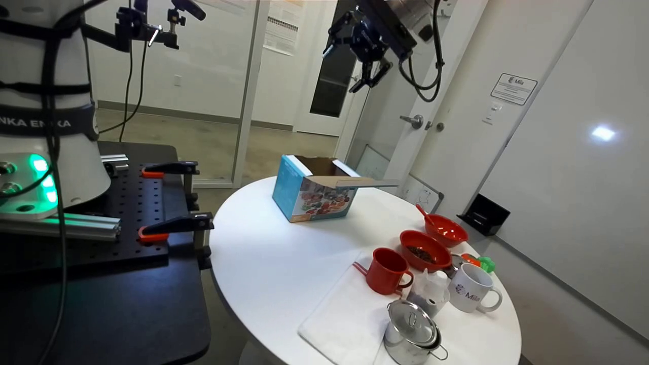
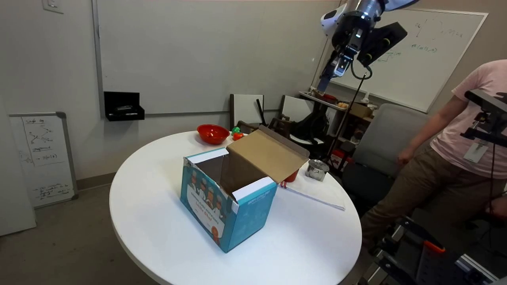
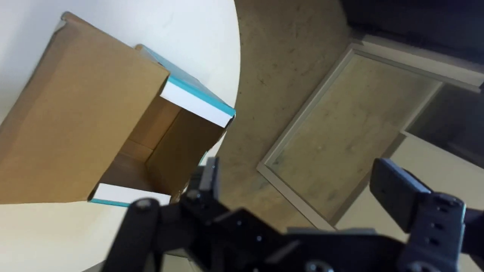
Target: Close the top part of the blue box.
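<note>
The blue box [image 1: 324,200] stands upright on the white round table, with colourful printed pictures on its sides; it also shows in an exterior view [image 2: 249,215] and the wrist view [image 3: 198,98]. Its top part [image 2: 269,152] is swung open and sticks out from one upper edge, its brown inner face up; it shows nearly edge-on in an exterior view [image 1: 367,183] and large in the wrist view [image 3: 75,113]. The box's inside is exposed. My gripper [image 1: 340,71] is high above the table, apart from the box. Its fingers are wide apart with nothing between them in the wrist view [image 3: 297,166].
On the table [image 1: 263,253] stand a red mug [image 1: 386,274], red bowls [image 1: 425,249], a white mug [image 1: 471,289] and a metal pot [image 1: 411,332] beside a white cloth [image 1: 350,314]. They are on the side the flap points toward. A person [image 2: 455,130] stands beside the table.
</note>
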`<state>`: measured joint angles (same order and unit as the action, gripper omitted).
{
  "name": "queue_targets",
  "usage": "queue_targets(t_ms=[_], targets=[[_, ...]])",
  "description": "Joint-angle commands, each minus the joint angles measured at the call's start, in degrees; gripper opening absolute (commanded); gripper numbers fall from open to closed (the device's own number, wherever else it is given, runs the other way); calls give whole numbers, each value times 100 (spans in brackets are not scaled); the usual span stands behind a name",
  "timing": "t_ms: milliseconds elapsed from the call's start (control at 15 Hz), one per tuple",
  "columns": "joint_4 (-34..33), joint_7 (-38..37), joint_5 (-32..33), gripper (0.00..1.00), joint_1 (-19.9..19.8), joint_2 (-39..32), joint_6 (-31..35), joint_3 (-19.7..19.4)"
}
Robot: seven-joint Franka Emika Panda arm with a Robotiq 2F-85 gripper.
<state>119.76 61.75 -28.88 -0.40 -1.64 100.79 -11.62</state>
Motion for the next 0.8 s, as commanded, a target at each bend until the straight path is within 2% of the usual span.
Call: queue_targets(t_ms=[0,200,267,467,733], targets=[[-885,831,-573,100,-510,-1037,-1005,171],[-1210,886,-955,100,-944,-1514,-1824,262],[-783,773,-664,100,-822,-1136,-1245,315],[-1011,829,-814,100,-1019,-1436,-1582,321],[-1271,1216,-986,100,-1156,-1851,-2221,517]])
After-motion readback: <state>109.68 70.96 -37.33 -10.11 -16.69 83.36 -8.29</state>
